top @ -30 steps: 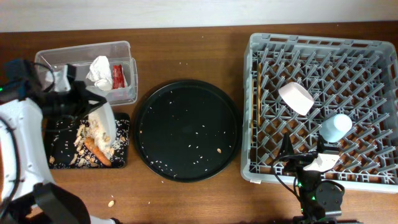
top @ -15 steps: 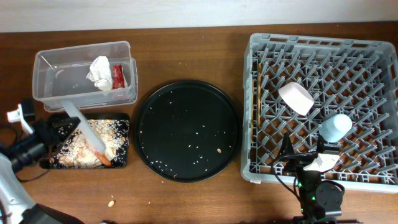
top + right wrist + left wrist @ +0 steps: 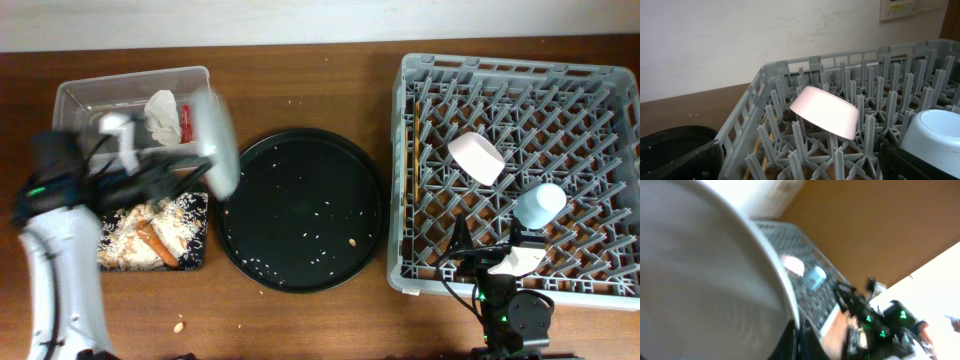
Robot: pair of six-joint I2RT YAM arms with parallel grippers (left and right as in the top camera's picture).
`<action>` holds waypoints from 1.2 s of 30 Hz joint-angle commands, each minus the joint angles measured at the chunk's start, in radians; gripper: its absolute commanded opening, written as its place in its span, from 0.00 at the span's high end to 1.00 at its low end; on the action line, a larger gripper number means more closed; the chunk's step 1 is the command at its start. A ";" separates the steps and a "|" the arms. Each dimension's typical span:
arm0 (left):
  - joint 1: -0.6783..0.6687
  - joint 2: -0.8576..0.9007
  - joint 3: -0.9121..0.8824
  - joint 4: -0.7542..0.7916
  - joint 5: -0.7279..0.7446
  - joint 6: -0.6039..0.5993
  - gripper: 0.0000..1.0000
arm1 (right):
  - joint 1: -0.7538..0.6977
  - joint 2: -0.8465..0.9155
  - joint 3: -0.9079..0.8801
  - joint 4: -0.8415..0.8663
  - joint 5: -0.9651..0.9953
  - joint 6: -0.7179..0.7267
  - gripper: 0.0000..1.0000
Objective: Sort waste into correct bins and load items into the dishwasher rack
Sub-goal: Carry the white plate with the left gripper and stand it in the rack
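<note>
My left gripper (image 3: pixel 190 168) is shut on the rim of the wider white dish (image 3: pixel 216 142), held tilted and blurred above the gap between the clear tub (image 3: pixel 100 95) and the round tray. In the left wrist view the dish (image 3: pixel 705 275) fills the left side, with the jaws (image 3: pixel 798 339) on its edge. The tub holds the white napkin (image 3: pixel 160 106) and red wrapper (image 3: pixel 187 122). The black rectangular tray (image 3: pixel 195 205) holds rice scraps (image 3: pixel 125 232) and the orange piece (image 3: pixel 157 243). The grey rack (image 3: pixel 520 75) holds the white bowl (image 3: pixel 476 157), blue cup (image 3: pixel 540 205) and chopsticks (image 3: pixel 410 150). My right gripper (image 3: pixel 490 252) is open and empty at the rack's front edge.
The large round black tray (image 3: pixel 300 210), dotted with rice grains, lies between the bins and the rack. A small food crumb (image 3: pixel 180 326) lies on the table near the front edge. In the right wrist view the bowl (image 3: pixel 825 112) rests upside down on the pegs beside the cup (image 3: pixel 935 132).
My left arm has swung the white dish from over the black rectangular tray up and to the right, toward the round tray. The right arm has not moved.
</note>
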 commanded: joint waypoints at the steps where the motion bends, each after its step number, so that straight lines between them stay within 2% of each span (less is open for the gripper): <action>1: -0.305 -0.011 0.013 0.480 -0.118 -0.580 1.00 | -0.006 -0.007 -0.009 -0.001 0.013 0.000 0.02; 3: -0.476 0.019 0.013 0.840 -0.253 -0.828 1.00 | -0.006 -0.006 -0.009 -0.001 0.013 0.000 0.02; 6: -0.640 0.118 0.013 1.228 -0.395 -1.176 1.00 | -0.006 -0.006 -0.009 -0.001 0.013 0.000 0.02; 8: -0.715 0.214 0.013 1.424 -0.447 -1.343 1.00 | -0.006 -0.006 -0.009 -0.001 0.013 0.000 0.02; 10: -0.751 0.292 0.013 1.482 -0.485 -1.426 1.00 | -0.006 -0.007 -0.009 -0.001 0.013 0.000 0.02; 17: -0.764 0.483 0.013 1.482 -0.480 -1.491 1.00 | -0.006 -0.006 -0.009 -0.001 0.013 0.000 0.02; 21: -0.765 0.507 0.013 1.494 -0.453 -1.491 1.00 | -0.006 -0.007 -0.009 -0.001 0.013 0.000 0.02; 25: -0.767 0.506 0.019 1.854 -0.402 -1.589 1.00 | -0.006 -0.006 -0.009 -0.001 0.013 0.000 0.02; 26: -0.769 0.506 0.021 1.871 -0.402 -1.596 1.00 | -0.006 -0.006 -0.009 -0.001 0.013 0.000 0.02; 28: -0.784 0.507 0.024 1.841 -0.401 -1.595 1.00 | -0.006 -0.006 -0.009 -0.001 0.013 0.000 0.02; 31: -0.822 0.509 0.024 1.687 -0.417 -1.542 1.00 | -0.006 -0.006 -0.009 -0.001 0.013 0.000 0.02; 34: -0.835 0.522 0.024 1.452 -0.484 -1.455 1.00 | -0.006 -0.006 -0.009 -0.001 0.013 0.000 0.02; 35: -0.834 0.525 0.024 1.387 -0.505 -1.418 0.97 | -0.006 -0.007 -0.009 -0.001 0.013 0.000 0.02; 36: -0.834 0.525 0.024 1.365 -0.510 -1.381 0.83 | -0.006 -0.006 -0.009 -0.001 0.013 0.000 0.02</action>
